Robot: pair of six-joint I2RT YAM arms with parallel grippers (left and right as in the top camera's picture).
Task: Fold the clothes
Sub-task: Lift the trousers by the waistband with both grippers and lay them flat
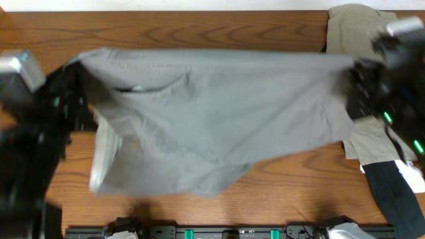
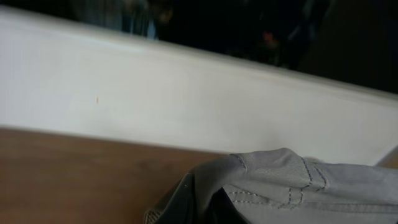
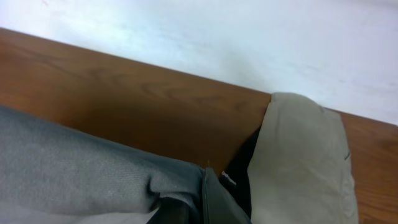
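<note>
The wooden table (image 1: 199, 30) fills the overhead view, with a white wall (image 2: 155, 99) behind its far edge. One pair of grey shorts (image 1: 219, 106) is spread wide across the table's middle. Its upper edge is pulled straight between the two grippers, and the rest spreads toward the near edge. I cannot tell if the cloth touches the wood.

At the far right lies a beige garment (image 1: 358, 26). The right arm covers its middle, so only the top and a lower part show. One black garment (image 1: 398, 192) lies beside it and is cut off by the frame.

The left gripper (image 1: 78, 66) is clamped on the left corner of the shorts, and the right gripper (image 1: 352, 70) on the right corner. Both are blurred, and the cloth hides most of the fingers.
</note>
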